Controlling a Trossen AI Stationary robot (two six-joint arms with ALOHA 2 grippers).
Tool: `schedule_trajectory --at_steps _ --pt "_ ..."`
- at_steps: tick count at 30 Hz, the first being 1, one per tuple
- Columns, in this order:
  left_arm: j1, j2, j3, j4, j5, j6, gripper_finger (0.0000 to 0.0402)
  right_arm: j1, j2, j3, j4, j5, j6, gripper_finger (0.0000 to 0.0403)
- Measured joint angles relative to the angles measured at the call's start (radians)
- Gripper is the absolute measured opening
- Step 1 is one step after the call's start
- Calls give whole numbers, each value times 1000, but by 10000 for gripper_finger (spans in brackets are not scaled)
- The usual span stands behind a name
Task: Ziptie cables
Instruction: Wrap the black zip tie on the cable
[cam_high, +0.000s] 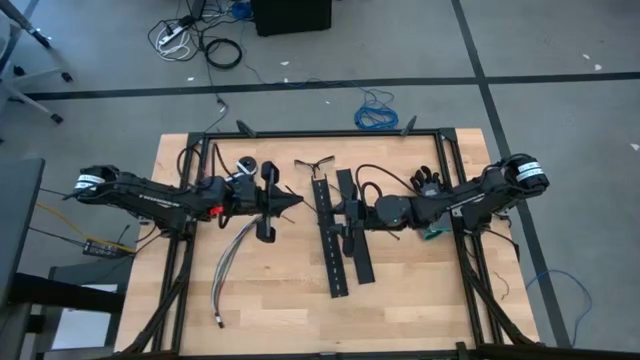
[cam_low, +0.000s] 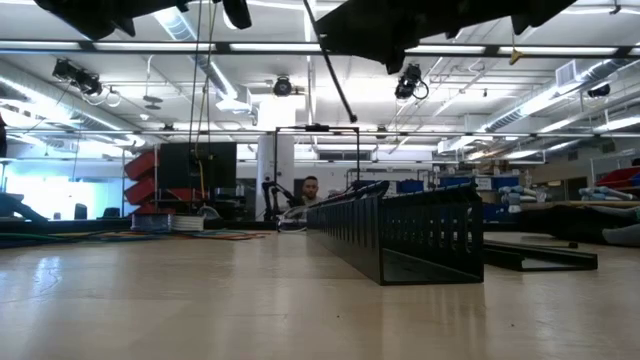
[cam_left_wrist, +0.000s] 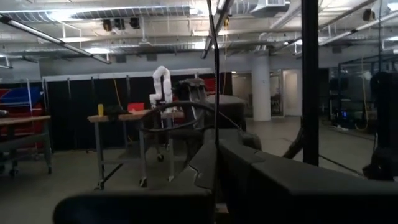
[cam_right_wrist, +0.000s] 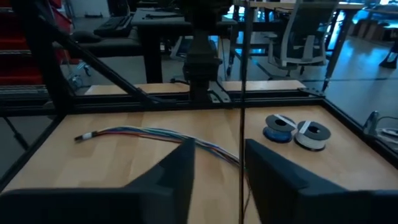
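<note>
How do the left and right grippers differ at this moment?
The left gripper is shut; the right gripper stands open, a thin black ziptie running through its gap. The left gripper hangs near the cables; the right gripper over the black strips. Both are raised off the table.

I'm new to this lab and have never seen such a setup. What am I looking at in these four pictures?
This is a robot with two dark arms at a wooden table, each ending in a two-finger gripper. One picture looks straight down, one looks level across the table top, and two come from cameras on the wrists. On the table lie a loose bundle of cables, two black strips and two small spools. The left gripper is shut on a thin black ziptie, raised above the table. The right gripper, facing it, is open, with the ziptie between its fingers.
</note>
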Motion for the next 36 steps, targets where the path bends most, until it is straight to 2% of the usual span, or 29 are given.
schedule_trajectory --at_steps 5,10,18,23,25,27,36 --pt "0 -17 0 -87 12 161 0 -39 -26 0 2 1 -5 206" --pt "-18 -24 -1 -138 9 344 0 -65 -35 0 50 1 83 223" --pt "-75 -27 -1 -174 -52 727 0 -90 -17 1 87 10 681 216" --pt "-111 -22 -1 -245 -258 932 0 -99 -15 1 94 -56 892 217" --pt "-120 -22 -1 -256 -301 976 0 -103 -15 1 106 -73 957 216" --pt "-126 -22 -1 -262 -302 995 0 -108 -15 1 115 -76 1005 214" --pt "-127 26 5 -206 -246 1026 0 -131 -15 1 107 -66 1058 213"
